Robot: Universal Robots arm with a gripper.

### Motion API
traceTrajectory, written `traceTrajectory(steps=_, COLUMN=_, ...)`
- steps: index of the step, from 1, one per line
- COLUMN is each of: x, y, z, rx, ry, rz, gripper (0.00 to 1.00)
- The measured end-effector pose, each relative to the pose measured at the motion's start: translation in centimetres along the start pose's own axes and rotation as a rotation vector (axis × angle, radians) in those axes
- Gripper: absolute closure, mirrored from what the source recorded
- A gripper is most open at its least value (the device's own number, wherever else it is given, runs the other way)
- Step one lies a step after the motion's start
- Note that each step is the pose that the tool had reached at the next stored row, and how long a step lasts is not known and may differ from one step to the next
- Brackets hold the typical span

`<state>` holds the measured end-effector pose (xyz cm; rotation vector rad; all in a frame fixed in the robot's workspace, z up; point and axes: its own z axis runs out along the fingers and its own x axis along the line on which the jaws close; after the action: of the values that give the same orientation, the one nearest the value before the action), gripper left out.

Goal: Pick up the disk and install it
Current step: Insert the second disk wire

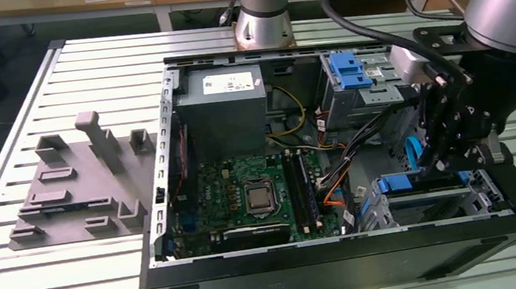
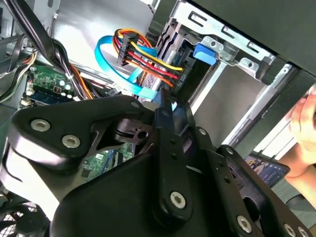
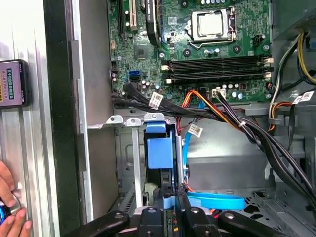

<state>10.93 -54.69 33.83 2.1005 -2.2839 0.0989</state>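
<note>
1. Looking at the exterior view first: the gripper (image 1: pixel 440 166) is down inside the open computer case (image 1: pixel 346 267), at the drive cage (image 1: pixel 434 202) in the corner on the exterior view's right. The disk (image 1: pixel 408 182) sits right at the fingertips, with its blue frame at the mouth of the cage. I'd call this the install step, not the pickup. The black finger linkage covers the actual contact, so I can't judge from here how deep the disk is seated.

2. First wrist view: the disk (image 3: pixel 160 153) stands edge-on in the drive cage (image 3: pixel 129 148), just below the motherboard (image 3: pixel 197 49). The gripper (image 3: pixel 168 200) looks clamped on the blue frame's near end, with a strip of blue pinched between the fingers. The metal body and label are hidden, as only the edge of the frame shows. A blue flat cable (image 3: pixel 217 201) lies just beside the slot. My guess is that seating calls for a straight push along the rails, keeping off that cable.

3. Second wrist view: the gripper (image 2: pixel 165 111) body blocks most of this one. A sliver of the disk (image 2: pixel 165 101) pokes out past the fingertips, near a cable bundle (image 2: pixel 143 61). I can't tell whether any latch has clicked.
</note>
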Motion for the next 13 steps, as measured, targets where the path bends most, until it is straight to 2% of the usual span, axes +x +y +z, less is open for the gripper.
traceTrajectory(steps=6, x=0.09, y=-0.03, z=-1.26, rx=-0.0002, ry=-0.0012, rz=0.000, gripper=0.75)
traceTrajectory(steps=8, x=0.10, y=-0.03, z=-1.33, rx=-0.0002, ry=-0.0015, rz=0.000, gripper=0.76)
traceTrajectory(steps=9, x=0.09, y=-0.03, z=-1.33, rx=-0.0002, ry=-0.0015, rz=0.000, gripper=0.83)
traceTrajectory(steps=10, x=0.09, y=-0.03, z=-1.33, rx=-0.0002, ry=-0.0015, rz=0.000, gripper=0.83)
traceTrajectory(steps=11, x=0.10, y=-0.03, z=-1.34, rx=-0.0002, ry=-0.0015, rz=0.000, gripper=0.89)
traceTrajectory(steps=13, x=0.10, y=-0.03, z=-1.35, rx=-0.0002, ry=-0.0014, rz=0.000, gripper=0.89)
